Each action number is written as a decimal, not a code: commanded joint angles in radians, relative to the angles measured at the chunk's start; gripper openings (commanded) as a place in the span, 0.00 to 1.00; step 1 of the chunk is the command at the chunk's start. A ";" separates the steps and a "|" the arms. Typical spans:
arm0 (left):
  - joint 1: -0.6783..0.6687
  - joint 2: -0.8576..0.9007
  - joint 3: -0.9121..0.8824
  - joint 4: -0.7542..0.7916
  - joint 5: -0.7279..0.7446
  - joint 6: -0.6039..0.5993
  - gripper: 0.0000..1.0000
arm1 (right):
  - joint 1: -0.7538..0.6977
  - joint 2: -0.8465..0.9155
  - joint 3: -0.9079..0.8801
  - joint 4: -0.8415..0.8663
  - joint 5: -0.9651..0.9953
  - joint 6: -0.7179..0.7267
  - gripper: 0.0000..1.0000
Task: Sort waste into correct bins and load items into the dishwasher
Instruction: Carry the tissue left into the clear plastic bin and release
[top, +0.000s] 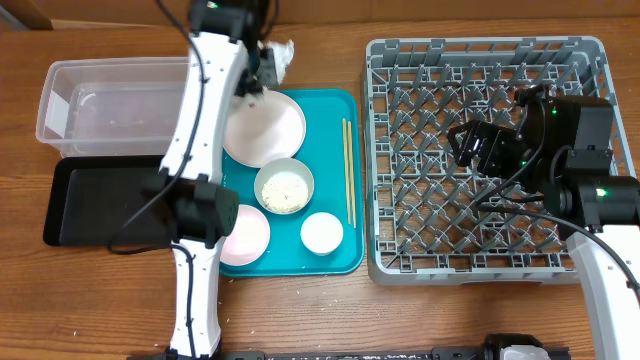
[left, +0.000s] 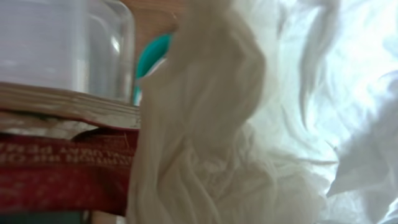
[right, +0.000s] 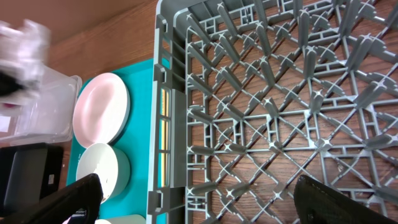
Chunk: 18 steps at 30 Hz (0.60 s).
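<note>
The crumpled white napkin (top: 284, 54) hangs in the air above the far edge of the teal tray (top: 340, 110) and fills the left wrist view (left: 249, 112). My left gripper (top: 264, 68) is against it; its fingers are hidden by the paper, and it looks shut on the napkin. A red wrapper scrap (left: 62, 171) shows close beside the napkin. The clear tub (top: 100, 100) and the black tray (top: 95, 205) sit at the left. My right gripper (top: 472, 146) is open and empty above the grey dish rack (top: 585, 60), near the rack's middle.
On the teal tray are a white plate (top: 263, 128), a bowl of rice (top: 284, 187), a pink plate (top: 246, 234), a small white cup (top: 321, 233) and chopsticks (top: 348, 170). My left arm stretches over the black tray and the teal tray's left side.
</note>
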<state>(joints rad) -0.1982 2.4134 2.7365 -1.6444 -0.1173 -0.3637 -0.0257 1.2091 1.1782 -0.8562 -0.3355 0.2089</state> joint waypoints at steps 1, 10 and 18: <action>0.084 -0.009 0.106 -0.045 -0.024 0.017 0.04 | -0.003 -0.006 0.021 0.004 -0.003 0.000 1.00; 0.346 -0.006 -0.062 0.029 0.022 0.012 0.04 | -0.003 -0.006 0.021 0.000 -0.003 0.000 1.00; 0.391 -0.006 -0.293 0.232 0.011 0.012 0.59 | -0.003 -0.006 0.021 -0.014 -0.003 0.000 1.00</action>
<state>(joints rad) 0.1944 2.4081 2.4863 -1.4342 -0.1078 -0.3595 -0.0257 1.2091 1.1782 -0.8669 -0.3363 0.2092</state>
